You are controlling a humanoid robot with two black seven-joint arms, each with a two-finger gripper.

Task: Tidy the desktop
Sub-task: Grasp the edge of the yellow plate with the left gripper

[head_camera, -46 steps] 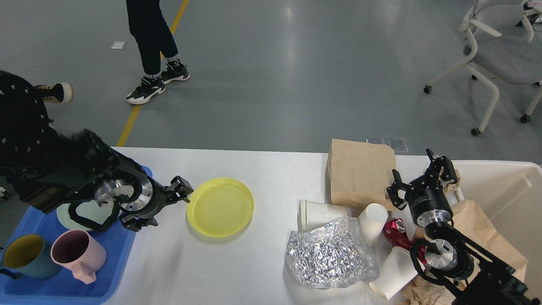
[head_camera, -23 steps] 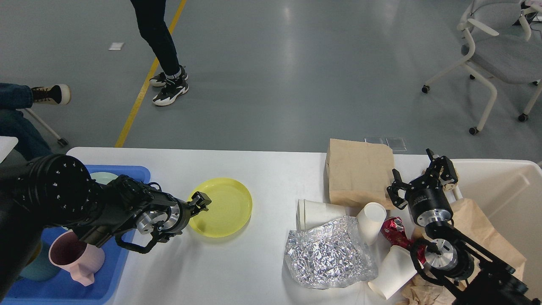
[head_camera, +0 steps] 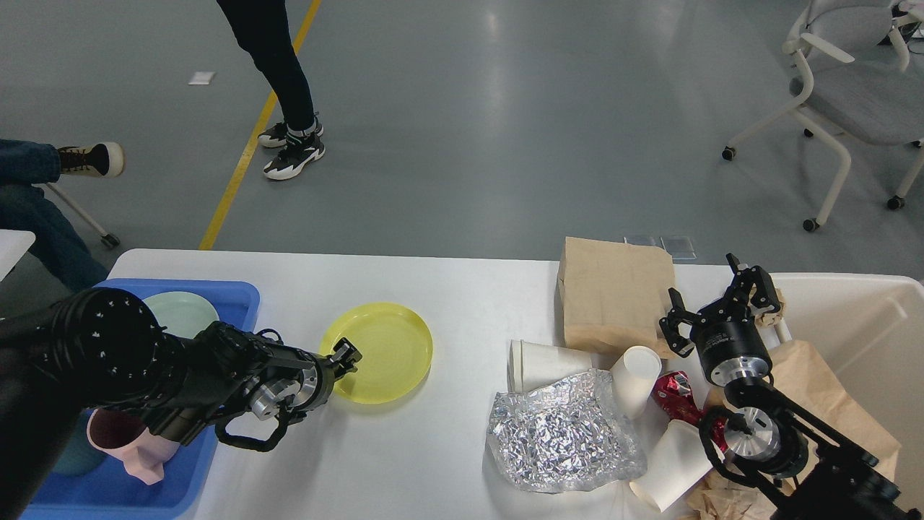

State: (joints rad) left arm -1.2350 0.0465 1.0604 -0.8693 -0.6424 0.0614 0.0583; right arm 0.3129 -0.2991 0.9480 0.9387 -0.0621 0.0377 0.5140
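Left gripper (head_camera: 345,357) sat at the near-left rim of the yellow plate (head_camera: 377,352) on the desktop (head_camera: 433,448); whether it held the rim could not be determined. In my judgement, a firm rim pinch and a level lift toward the blue tray (head_camera: 238,297), left of the plate, were required.

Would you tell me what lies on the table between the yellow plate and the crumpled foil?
In the head view, nothing: the stretch of white desktop between the yellow plate and the crumpled foil is bare.
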